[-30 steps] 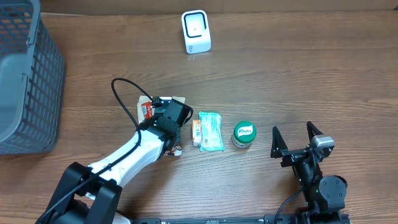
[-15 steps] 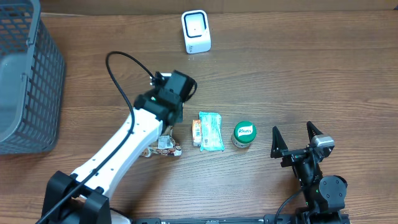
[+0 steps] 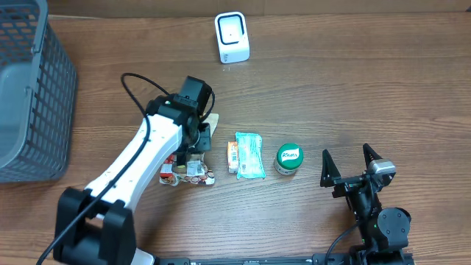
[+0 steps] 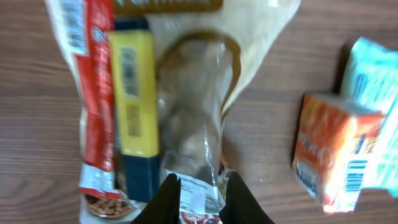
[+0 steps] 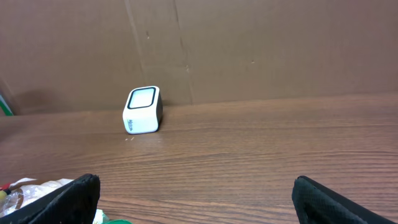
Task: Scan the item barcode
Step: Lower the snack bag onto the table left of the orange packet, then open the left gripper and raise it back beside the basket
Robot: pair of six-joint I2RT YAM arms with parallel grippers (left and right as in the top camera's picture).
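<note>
Left claw (image 4: pixel 202 182): one, narrowed, empty above the snack packet's near end.
Snack packet (image 4: pixel 186 118): one, lying flat, its end sitting below that claw.
Right claw (image 3: pixel 345 150): one, gaping wide.
Other goods: three, carton (image 4: pixel 326 152), pouch (image 3: pixel 250 154) and tub (image 3: pixel 289 158), lying beside the left claw.
Scanner (image 3: pixel 232 37): one, standing well beyond it.

Table (image 3: pixel 353 88): brown wood-grain top, looked smooth with a low sheen.
Basket (image 3: pixel 44 96), far left: grey plastic lattice, matt.
Scanner (image 3: pixel 232 37), far centre: white plastic shell, glossy.
Bag (image 4: pixel 193 124): clear plastic film, crinkled, caught highlights; beige printed panel.
Carton (image 4: pixel 329 155): orange printed card, slight gloss.
Pack (image 3: pixel 250 154): teal plastic film, soft sheen.
Jar (image 3: pixel 289 158): green lid, appeared plastic.
Wall (image 5: pixel 280 50): plain brown cardboard, matt.
Left gripper (image 4: pixel 200 180): black, matt.
</note>
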